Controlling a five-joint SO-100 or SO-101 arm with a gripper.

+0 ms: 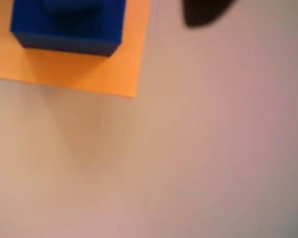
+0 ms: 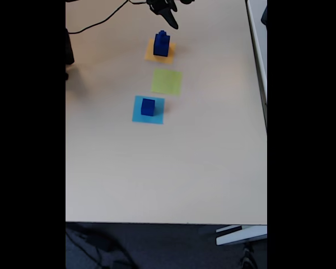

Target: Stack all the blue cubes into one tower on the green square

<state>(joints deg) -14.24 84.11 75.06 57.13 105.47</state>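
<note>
In the fixed view a stack of blue cubes (image 2: 161, 47) stands on the orange square (image 2: 152, 56) at the far end of the table, a large cube with a smaller one (image 2: 163, 36) on top. Another blue cube (image 2: 148, 107) sits on the light-blue square (image 2: 155, 117). The green square (image 2: 167, 82) lies bare between those two squares. My gripper (image 2: 171, 21) hangs just beyond the stack, apart from it, and its jaws are too small and dark to read. The wrist view has the large blue cube (image 1: 69, 32) on the orange square (image 1: 89, 74) at top left, and one dark fingertip (image 1: 203, 14) at the top edge.
A black cable (image 2: 98, 23) runs across the table's far left corner. The beige table (image 2: 168, 168) stretches wide toward the near edge. A white edge (image 2: 256, 45) borders the table on the right.
</note>
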